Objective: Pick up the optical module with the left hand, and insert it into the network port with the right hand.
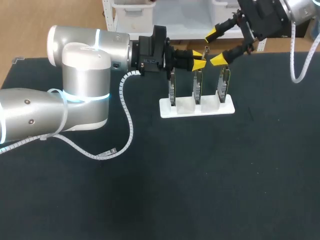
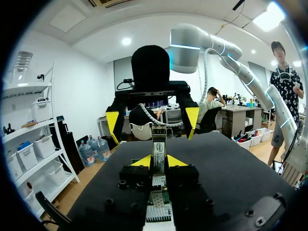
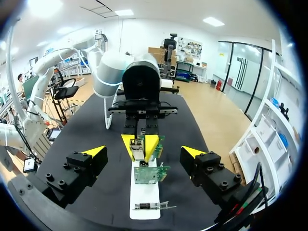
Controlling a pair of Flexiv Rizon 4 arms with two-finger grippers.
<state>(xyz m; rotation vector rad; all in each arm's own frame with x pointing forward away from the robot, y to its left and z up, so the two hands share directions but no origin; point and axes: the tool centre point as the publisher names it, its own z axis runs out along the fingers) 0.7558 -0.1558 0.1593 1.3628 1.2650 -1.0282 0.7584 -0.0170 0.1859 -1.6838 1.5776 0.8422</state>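
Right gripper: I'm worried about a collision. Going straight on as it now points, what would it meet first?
Most likely the optical module held by the left gripper, though depth is unclear.

Stand on surface. Three boards upright in stand, side by side: left board, middle board, right board. Left hand above stand, over middle board, arm entering from stand's left. Optical module clamped between left hand's fingertips, above stand. Right hand above and behind stand's right part, fingers spread, just beside left hand.
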